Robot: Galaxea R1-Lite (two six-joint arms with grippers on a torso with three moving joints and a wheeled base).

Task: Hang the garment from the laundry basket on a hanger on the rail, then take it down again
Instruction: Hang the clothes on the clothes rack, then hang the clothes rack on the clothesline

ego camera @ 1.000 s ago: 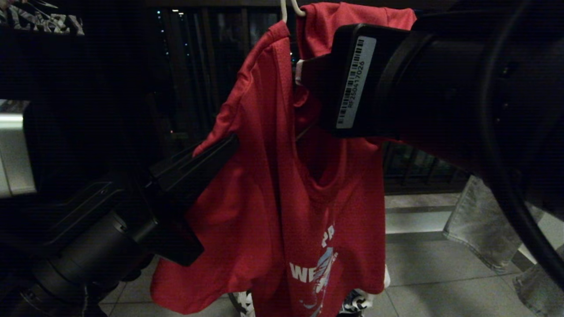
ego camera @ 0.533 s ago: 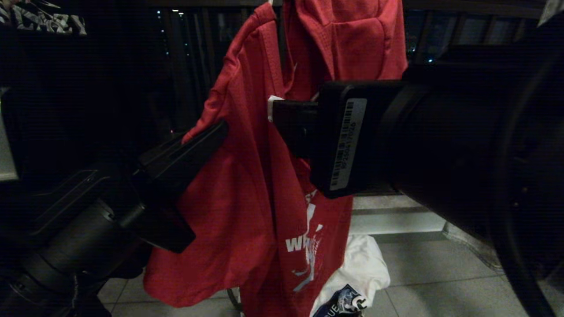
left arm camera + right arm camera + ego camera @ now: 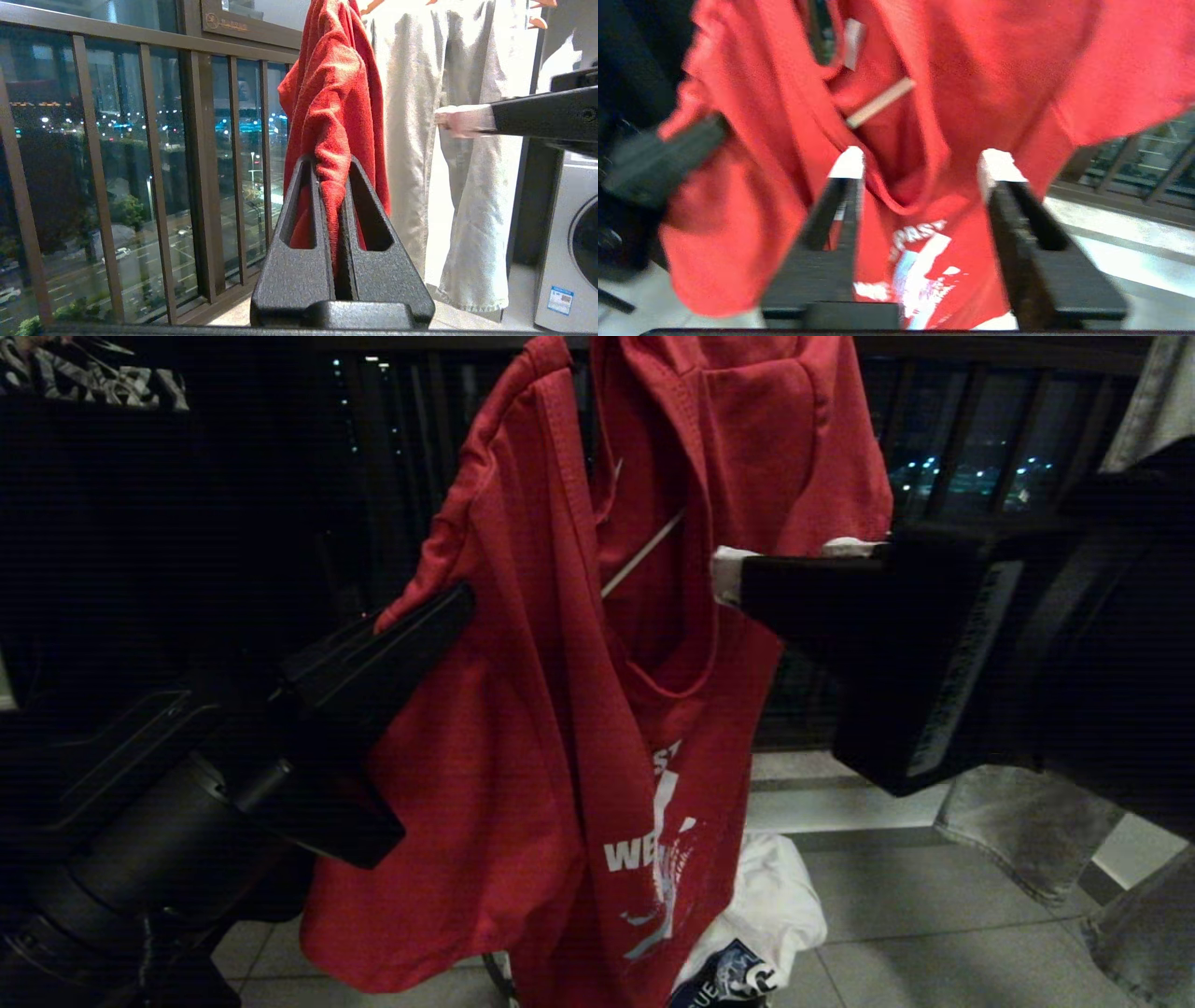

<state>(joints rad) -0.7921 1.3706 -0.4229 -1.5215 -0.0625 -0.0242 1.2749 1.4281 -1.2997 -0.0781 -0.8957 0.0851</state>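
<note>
Red shirt [image 3: 560, 709] hangs on the hanger [image 3: 642, 553], its sleeve pinched at nine o'clock by the left hand [image 3: 334, 186]. Right hand [image 3: 920, 172], empty, fingers apart, faces the collar; next, draw away to the right.

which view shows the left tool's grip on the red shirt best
The left wrist view: the left tool is shut on a fold of the red shirt. The head view shows it side-on at the sleeve; the right wrist view, only blurred.

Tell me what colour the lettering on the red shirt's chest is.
White, on the garment; the lettering shows best in the head view.
</note>
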